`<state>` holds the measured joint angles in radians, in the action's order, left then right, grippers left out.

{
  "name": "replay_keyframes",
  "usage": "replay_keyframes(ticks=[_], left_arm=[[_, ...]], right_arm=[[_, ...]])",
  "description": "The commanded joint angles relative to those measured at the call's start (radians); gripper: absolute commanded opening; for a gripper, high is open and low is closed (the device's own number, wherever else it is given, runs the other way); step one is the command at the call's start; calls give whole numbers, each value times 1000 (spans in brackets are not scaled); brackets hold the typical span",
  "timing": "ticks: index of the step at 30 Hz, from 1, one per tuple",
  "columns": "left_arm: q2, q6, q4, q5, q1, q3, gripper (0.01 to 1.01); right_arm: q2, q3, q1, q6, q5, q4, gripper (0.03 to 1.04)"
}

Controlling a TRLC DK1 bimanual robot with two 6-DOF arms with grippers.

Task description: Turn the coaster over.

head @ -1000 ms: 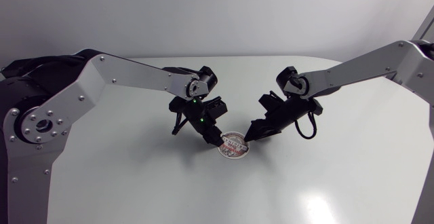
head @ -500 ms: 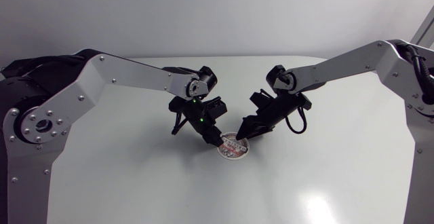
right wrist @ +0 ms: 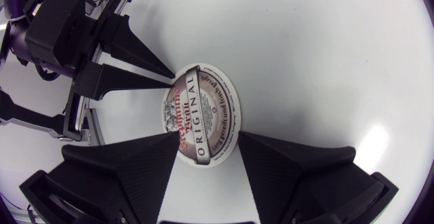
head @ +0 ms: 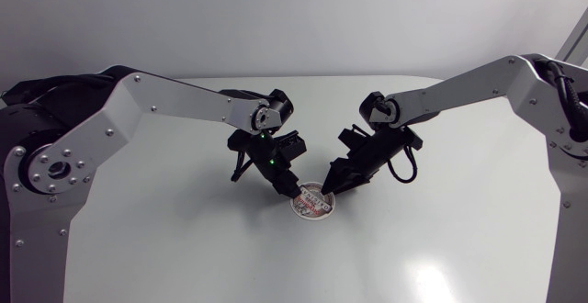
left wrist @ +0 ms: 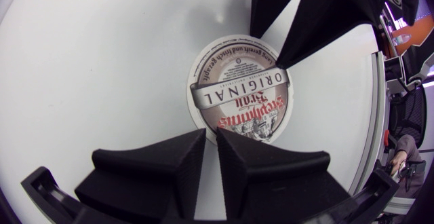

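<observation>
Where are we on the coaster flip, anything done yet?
Done: both grippers are at the coaster. In hand: the left gripper, fingers shut, sits at one edge; the right gripper, open, straddles the opposite edge. Left: the flip itself; the coaster lies flat, printed face up.

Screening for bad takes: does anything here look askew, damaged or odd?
Nothing stands out. The coaster lies flat and whole on the table, print up, with the left gripper at one edge and the right gripper, fingers open, at the opposite edge.
</observation>
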<state>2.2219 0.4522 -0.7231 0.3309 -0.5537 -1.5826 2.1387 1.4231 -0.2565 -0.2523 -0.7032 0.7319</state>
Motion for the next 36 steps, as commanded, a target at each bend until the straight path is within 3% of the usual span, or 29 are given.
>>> replay_keyframes(ticks=[1, 10, 32, 36], left_arm=[[50, -1, 2, 7, -11, -10, 159], [48, -1, 7, 5, -11, -4, 159], [47, 0, 25, 3, -9, 12, 159], [47, 0, 30, 3, -8, 16, 161]], right_arm=[[10, -3, -33, 18, -45, 9, 489], [-20, -3, -59, 42, -71, 8, 180], [-39, 13, -87, 74, -85, -8, 177], [-33, -3, -89, 87, -85, -37, 93]])
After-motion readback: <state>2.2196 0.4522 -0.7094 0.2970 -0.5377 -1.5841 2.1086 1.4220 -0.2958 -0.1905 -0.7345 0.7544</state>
